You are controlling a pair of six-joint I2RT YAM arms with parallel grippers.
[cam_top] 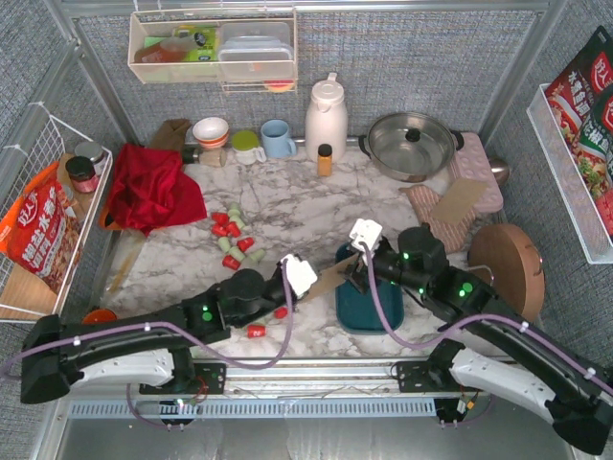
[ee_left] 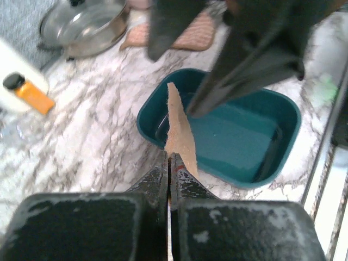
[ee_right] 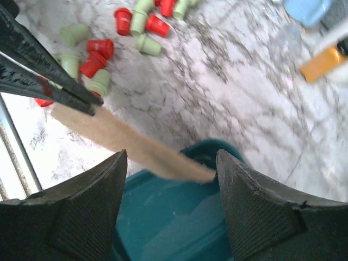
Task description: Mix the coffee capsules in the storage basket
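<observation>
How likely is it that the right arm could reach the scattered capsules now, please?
Probably not easily: the left arm, jaws shut on a tan strip, lies roughly between the right arm and the capsules.

The tabletop (cam_top: 297, 206) is white marble with grey veining. The capsules (cam_top: 233, 235) are bright red and pale mint green, and the basket (cam_top: 369, 316) is dark teal. There's a tan strip (ee_left: 179, 125), a deep red cloth (cam_top: 148, 187), a pale blue mug (cam_top: 278, 139), a white jug (cam_top: 326, 115), an amber bottle (cam_top: 326, 160) with a black cap and a silvery pot (cam_top: 412, 144).
</observation>
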